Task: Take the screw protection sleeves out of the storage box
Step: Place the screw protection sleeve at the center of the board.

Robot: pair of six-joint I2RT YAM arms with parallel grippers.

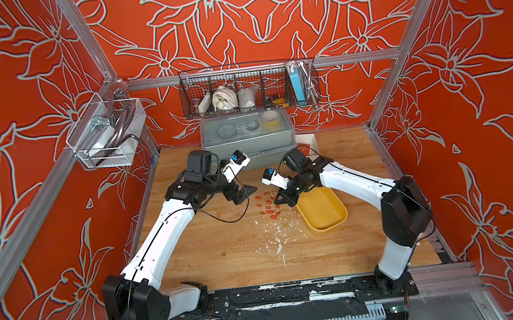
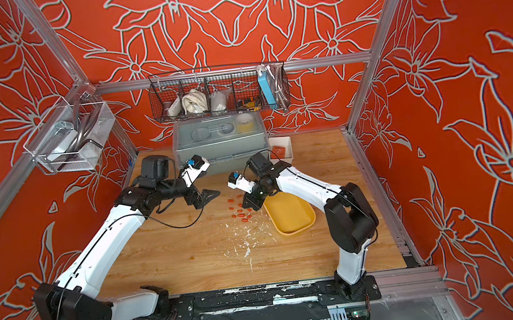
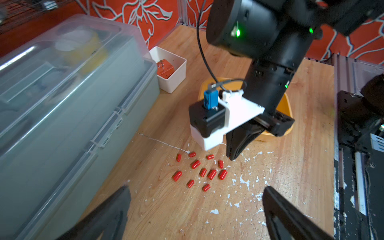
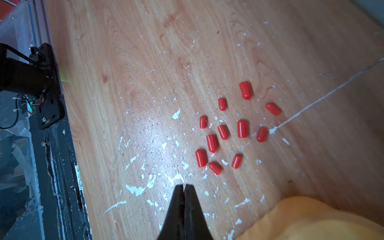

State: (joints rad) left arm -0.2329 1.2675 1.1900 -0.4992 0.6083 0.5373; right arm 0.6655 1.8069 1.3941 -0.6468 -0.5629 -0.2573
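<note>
Roundabout, red floral walls point(image 1: 249, 20) enclose the flecked wooden tabletop point(image 1: 226, 256).

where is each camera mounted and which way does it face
top views: high over the table's front, facing down and back; both arms, left hand and right hand show
left wrist: on left arm, facing across screw protection sleeves to storage box; own open fingertips show
right wrist: on right arm, facing down at sleeves; own shut fingertips show
shared: all four see the sleeves
</note>
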